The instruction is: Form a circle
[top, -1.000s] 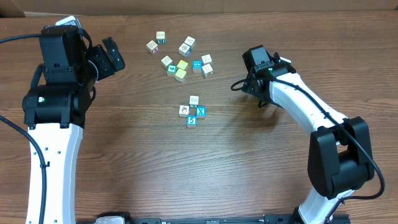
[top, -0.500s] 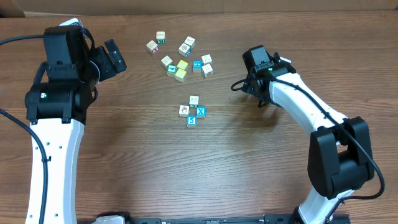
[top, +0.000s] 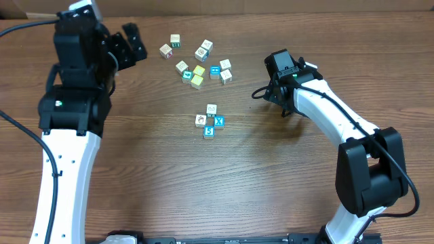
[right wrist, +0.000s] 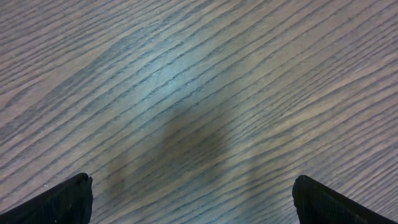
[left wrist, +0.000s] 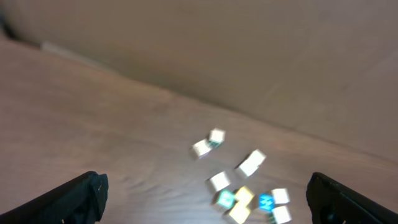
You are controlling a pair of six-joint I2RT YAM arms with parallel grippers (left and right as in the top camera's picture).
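The circle is a tight cluster at the table's middle: a white cube (top: 211, 109), a second white cube (top: 201, 120) and two bright blue cubes (top: 219, 122) (top: 209, 131). My left gripper (top: 130, 45) hangs open at the far left, well away from the cluster; in the left wrist view this gripper (left wrist: 205, 190) is wide open and empty over blurred loose cubes (left wrist: 244, 195). To the right of the cluster my right gripper (top: 284, 103) points down, and the right wrist view shows it (right wrist: 193, 193) open over bare wood.
Several loose white, yellow and teal cubes (top: 197, 70) lie scattered beyond the cluster, between the two grippers. The wooden table (top: 149, 169) runs on towards me. A cardboard edge (top: 13, 8) shows at the far left corner.
My left arm has swung up and a little right, towards the table's far side, with its gripper still open. The right arm and all the cubes have stayed put.
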